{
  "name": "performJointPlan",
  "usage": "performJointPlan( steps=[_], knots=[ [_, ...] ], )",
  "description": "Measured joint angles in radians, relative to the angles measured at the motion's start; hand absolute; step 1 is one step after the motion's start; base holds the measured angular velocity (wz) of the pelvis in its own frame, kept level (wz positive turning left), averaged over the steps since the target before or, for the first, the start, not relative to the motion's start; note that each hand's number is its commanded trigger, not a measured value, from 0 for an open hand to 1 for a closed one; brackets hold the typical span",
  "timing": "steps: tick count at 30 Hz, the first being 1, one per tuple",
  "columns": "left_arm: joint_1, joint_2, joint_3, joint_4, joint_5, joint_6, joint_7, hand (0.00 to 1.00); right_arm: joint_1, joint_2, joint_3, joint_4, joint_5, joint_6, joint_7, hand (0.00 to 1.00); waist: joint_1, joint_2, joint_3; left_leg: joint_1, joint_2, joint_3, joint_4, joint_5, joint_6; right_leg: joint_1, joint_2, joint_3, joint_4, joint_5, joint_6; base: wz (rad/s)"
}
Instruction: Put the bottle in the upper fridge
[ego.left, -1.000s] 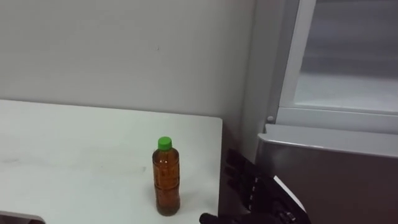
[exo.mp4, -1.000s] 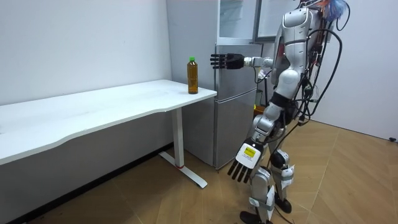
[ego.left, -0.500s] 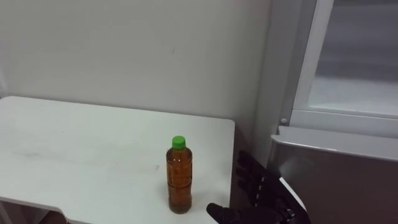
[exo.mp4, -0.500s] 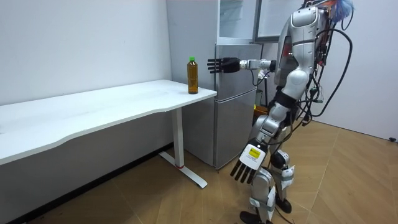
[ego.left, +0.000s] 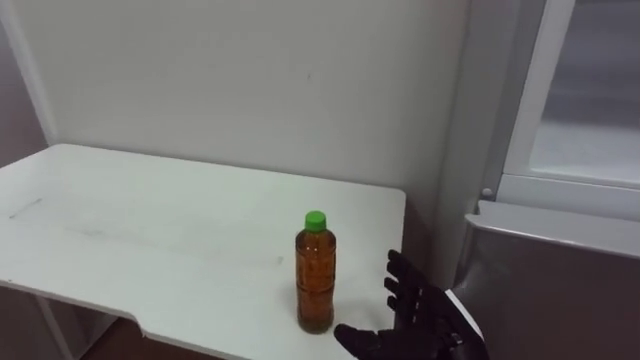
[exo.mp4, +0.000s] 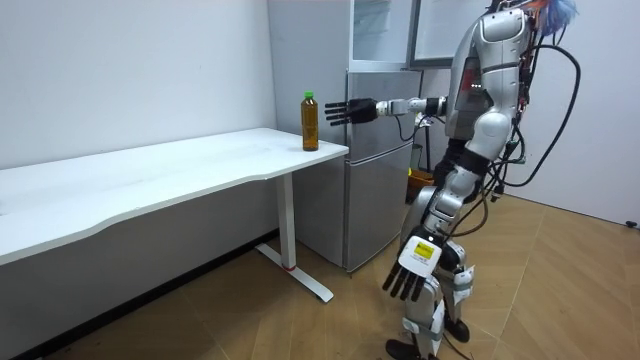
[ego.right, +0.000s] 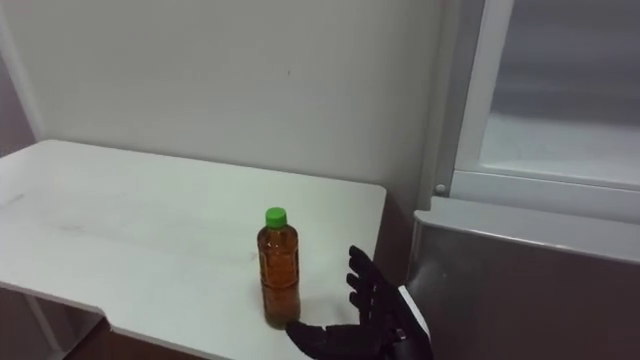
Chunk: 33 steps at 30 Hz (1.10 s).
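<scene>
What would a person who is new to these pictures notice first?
An amber plastic bottle with a green cap stands upright near the corner of the white table. The robot's black right hand, fingers spread, reaches toward it without touching, while the left hand hangs low. A grey fridge stands just beside the table.
</scene>
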Motion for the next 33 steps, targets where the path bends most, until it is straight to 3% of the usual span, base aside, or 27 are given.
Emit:
performJointPlan(
  steps=[6,8,15,21,26,33],
  knots=[
    [0.001,-0.008,0.007,-0.001,-0.002,0.0,0.001,0.0,-0.033,0.001,0.004,0.094,0.009,-0.015,-0.072,0.0,0.037,-0.005,-0.0016,-0.003,-0.001,-0.015,-0.002,0.006,-0.001,0.002,0.0,-0.019,-0.001,0.0,0.0,0.08],
    [0.003,-0.012,0.008,-0.008,-0.003,0.0,0.002,0.0,-0.033,0.001,0.004,0.126,0.022,-0.02,-0.099,0.0,0.047,-0.004,0.0023,-0.003,-0.003,-0.025,-0.002,0.007,-0.002,0.008,0.0,-0.026,-0.002,0.0,0.0,0.11],
    [0.014,-0.015,0.006,-0.009,0.0,0.003,0.002,0.0,-0.081,0.009,0.014,0.221,0.022,-0.022,-0.171,0.0,0.051,0.0,0.007,-0.019,-0.012,-0.056,0.003,0.012,-0.001,0.009,-0.001,-0.039,-0.003,0.0,0.001,0.14],
    [0.045,-0.015,0.006,-0.007,0.042,0.027,-0.001,0.0,-0.098,0.023,0.015,0.247,-0.015,-0.033,-0.212,0.0,0.077,0.001,0.0082,-0.023,-0.013,-0.068,0.01,0.014,-0.001,0.013,-0.002,-0.081,-0.002,0.0,0.001,0.07],
    [0.087,-0.028,0.004,-0.001,0.104,0.073,-0.012,0.0,-0.1,0.04,0.015,0.262,-0.018,-0.042,-0.232,0.0,0.101,-0.003,0.0092,-0.038,-0.014,-0.076,0.02,0.014,-0.001,0.012,-0.003,-0.105,-0.002,-0.001,0.001,0.05],
    [0.093,-0.048,0.003,0.0,0.108,0.082,-0.035,0.0,-0.123,0.043,0.015,0.263,-0.018,-0.042,-0.236,0.0,0.106,-0.008,0.0108,-0.064,-0.017,-0.086,0.04,0.015,0.002,0.007,-0.007,-0.128,-0.003,-0.004,0.003,0.1]
  ],
)
